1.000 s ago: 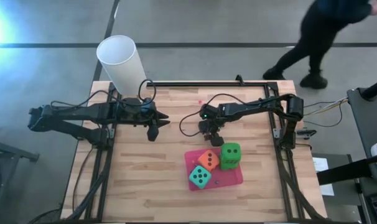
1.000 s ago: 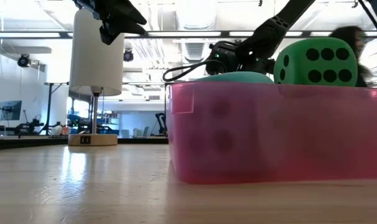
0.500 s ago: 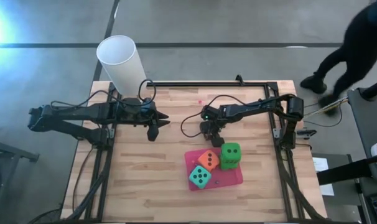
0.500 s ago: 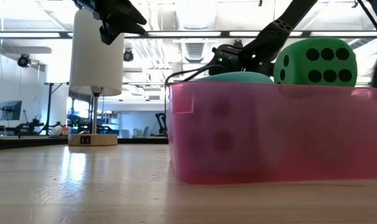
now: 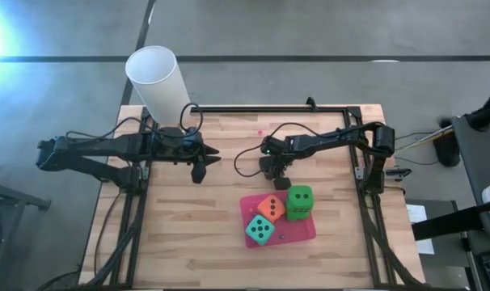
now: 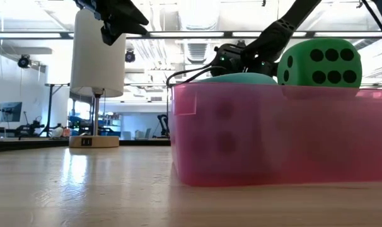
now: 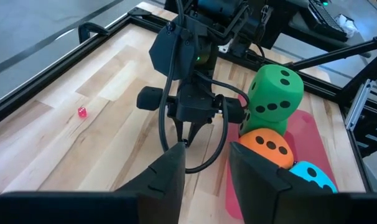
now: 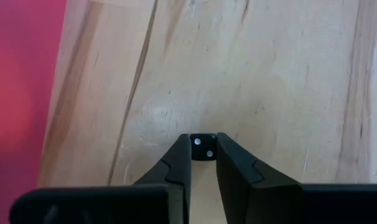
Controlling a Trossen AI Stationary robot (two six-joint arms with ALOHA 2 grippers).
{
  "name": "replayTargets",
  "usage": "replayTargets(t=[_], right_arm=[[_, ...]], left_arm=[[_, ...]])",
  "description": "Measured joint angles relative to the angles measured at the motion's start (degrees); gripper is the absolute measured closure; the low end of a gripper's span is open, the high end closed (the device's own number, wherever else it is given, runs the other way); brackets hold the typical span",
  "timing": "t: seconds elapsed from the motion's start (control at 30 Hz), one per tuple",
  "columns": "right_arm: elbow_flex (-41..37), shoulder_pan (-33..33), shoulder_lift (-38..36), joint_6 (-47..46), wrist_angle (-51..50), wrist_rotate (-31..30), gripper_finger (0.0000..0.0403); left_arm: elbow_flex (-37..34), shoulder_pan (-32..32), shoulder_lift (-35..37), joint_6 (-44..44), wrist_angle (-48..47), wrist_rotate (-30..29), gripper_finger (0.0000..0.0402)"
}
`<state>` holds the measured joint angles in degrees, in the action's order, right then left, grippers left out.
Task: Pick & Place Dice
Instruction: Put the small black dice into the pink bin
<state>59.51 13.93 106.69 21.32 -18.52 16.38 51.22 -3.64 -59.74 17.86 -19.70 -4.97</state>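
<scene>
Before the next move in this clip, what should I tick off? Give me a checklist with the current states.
1. Small black die with white pips gripped by the right gripper: ok, jaws press both its sides.
2. Black die lifted off the wooden table: cannot tell.
3. Room in the pink plastic tray: ok, bare floor shows beside the orange foam die, teal foam die and green foam die.
4. Left gripper out of the way: ok, apart to the side, jaws open and empty.
5. Tiny red die collected: not ok, it lies loose on the table.
</scene>
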Motion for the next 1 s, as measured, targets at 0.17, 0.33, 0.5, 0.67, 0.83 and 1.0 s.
replayTargets(t=[0.17, 0.33, 0.5, 0.67, 0.83, 1.0], right_arm=[[1.34, -0.04, -0.21, -1.19, -1.31, -0.02, 0.0361], [5.67, -0.04, -1.15, -1.07, -6.18, -0.02, 0.0361], [12.28, -0.04, -2.65, -0.77, -11.60, -0.02, 0.0361], [20.61, -0.45, -3.12, -0.74, -21.09, -0.07, 0.0361], [27.65, -2.19, -3.19, -0.64, -29.43, -0.03, 0.0361], [30.12, -5.12, -3.19, 0.06, -32.21, -0.03, 0.0361]], left_arm=[[0.00, 0.00, 0.00, 0.01, 0.00, 0.01, 0.0268], [0.00, 0.02, 0.00, 0.05, -0.01, 0.02, 0.0272], [0.00, 0.02, 0.00, 0.18, -0.03, 0.02, 0.0275], [0.00, 0.02, 0.00, 0.14, -0.12, 0.02, 0.0271], [0.00, 0.02, 0.00, 0.13, -0.51, 0.02, 0.0268], [0.00, 0.02, 0.00, -0.01, -0.86, 0.02, 0.0274]])
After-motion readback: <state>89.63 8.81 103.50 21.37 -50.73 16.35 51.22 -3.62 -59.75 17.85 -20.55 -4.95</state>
